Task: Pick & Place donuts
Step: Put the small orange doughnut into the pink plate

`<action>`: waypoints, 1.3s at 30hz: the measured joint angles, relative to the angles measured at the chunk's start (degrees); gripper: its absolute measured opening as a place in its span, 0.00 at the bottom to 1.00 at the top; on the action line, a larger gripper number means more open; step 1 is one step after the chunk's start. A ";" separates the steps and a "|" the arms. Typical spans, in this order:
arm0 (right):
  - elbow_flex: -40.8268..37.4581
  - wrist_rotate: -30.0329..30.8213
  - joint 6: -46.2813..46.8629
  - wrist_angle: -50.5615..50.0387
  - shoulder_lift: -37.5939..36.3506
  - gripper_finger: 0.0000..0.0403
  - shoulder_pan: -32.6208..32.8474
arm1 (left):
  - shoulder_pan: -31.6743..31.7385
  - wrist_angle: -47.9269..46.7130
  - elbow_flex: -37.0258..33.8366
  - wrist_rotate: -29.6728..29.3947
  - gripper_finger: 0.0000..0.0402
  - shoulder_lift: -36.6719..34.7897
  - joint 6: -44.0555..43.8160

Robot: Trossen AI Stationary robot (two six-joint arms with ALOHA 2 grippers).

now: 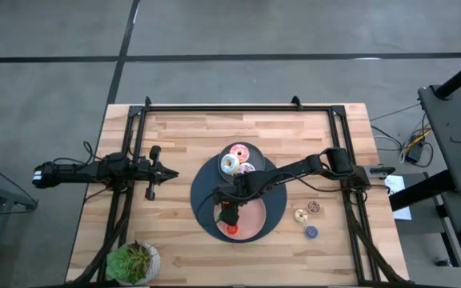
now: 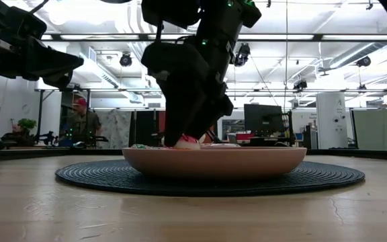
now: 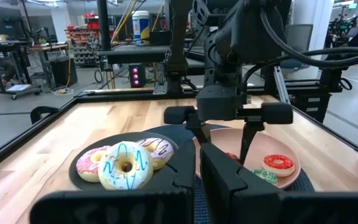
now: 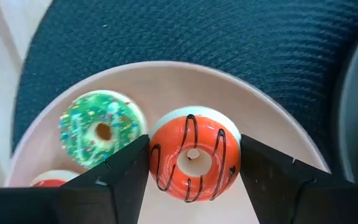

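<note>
Wood table [image 1: 182,136], left gripper [image 1: 169,174] idle at left w/ fingers pressed together, my right gripper [image 4: 191,163] pinching orange donut [image 4: 193,157] over pink plate [image 4: 272,118] beside green donut [image 4: 100,129]; sloppy release could bump it or roll mine off the rim.

Nine donuts [image 1: 230,164], two plates [image 1: 254,226], one mat [image 1: 274,196].

A shallow pink plate [image 2: 213,161] sits on a dark round woven mat [image 2: 328,178] on the wooden table [image 2: 180,215]; a dark gripper [image 2: 193,131] comes down from twelve o'clock into the plate; at its tip sits a small donut [image 2: 187,142], red on top and white below; a second arm [image 2: 19,54] hangs at ten o'clock.
</note>
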 joint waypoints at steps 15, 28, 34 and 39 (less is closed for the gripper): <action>-0.30 0.69 -0.38 0.01 0.00 0.56 -0.17 | 0.01 0.01 0.00 0.00 0.00 0.02 -0.02; -0.63 0.74 -0.82 0.49 -0.02 0.56 -0.13 | 0.02 -0.01 0.02 -0.01 0.00 0.02 -0.01; -1.21 0.87 -0.84 1.50 -0.02 0.56 -0.13 | 0.02 0.01 0.00 0.01 0.00 0.02 -0.02; -1.49 0.87 -0.74 1.92 -0.02 0.62 -0.13 | 0.01 0.00 0.01 -0.01 0.00 0.00 -0.01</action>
